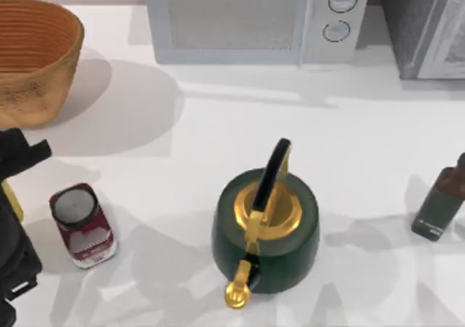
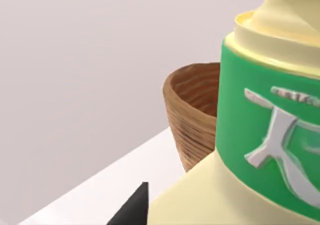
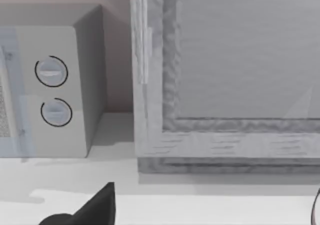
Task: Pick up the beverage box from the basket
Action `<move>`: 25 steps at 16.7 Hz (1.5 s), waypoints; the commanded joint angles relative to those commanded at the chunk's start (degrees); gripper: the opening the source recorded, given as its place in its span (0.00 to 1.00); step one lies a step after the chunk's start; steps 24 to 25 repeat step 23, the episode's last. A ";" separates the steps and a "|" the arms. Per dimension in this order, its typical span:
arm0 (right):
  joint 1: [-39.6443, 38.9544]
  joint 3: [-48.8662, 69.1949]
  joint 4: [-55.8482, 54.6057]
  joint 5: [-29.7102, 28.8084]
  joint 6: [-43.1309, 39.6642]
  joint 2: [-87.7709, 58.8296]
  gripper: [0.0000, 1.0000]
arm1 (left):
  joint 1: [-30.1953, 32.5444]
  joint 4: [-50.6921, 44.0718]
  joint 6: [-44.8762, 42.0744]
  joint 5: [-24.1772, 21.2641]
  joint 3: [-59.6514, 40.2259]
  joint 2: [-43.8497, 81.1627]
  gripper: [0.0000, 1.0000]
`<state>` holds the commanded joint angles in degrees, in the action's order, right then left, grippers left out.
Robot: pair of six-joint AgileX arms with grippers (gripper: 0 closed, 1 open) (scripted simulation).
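Already the beverage box point(image 2: 260, 135) is out of the basket point(image 1: 33, 58), which is seen at the top view's far left corner of the bench point(image 1: 218, 123), its woven walls open to the ceiling. In the left wrist view the carton is seen very close up, a cream-yellow body with a green band and a pale emblem, with the basket behind it and apart from it. That closeness suggests it is carried by the left end effector point(image 1: 11, 196), whose black body is seen at the left edge of the top view with a sliver of yellow beside it. Whether its fingers are clamped on the carton cannot be told. A dark red can point(image 1: 82, 225) stands just beside that arm, and a green kettle point(image 1: 265, 229) with gold trim stands mid-bench, both well apart from the basket. A microwave point(image 1: 251, 18) lines the back edge, and a dark bottle point(image 1: 442, 207) stands at the right. The right arm is parked; a dark finger tip point(image 3: 95, 207) of it is seen facing the microwave.
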<state>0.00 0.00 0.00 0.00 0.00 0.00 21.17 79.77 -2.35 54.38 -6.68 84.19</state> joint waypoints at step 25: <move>0.00 0.00 0.00 0.00 0.00 0.00 1.00 | -0.13 0.30 0.00 -0.16 0.04 0.30 1.00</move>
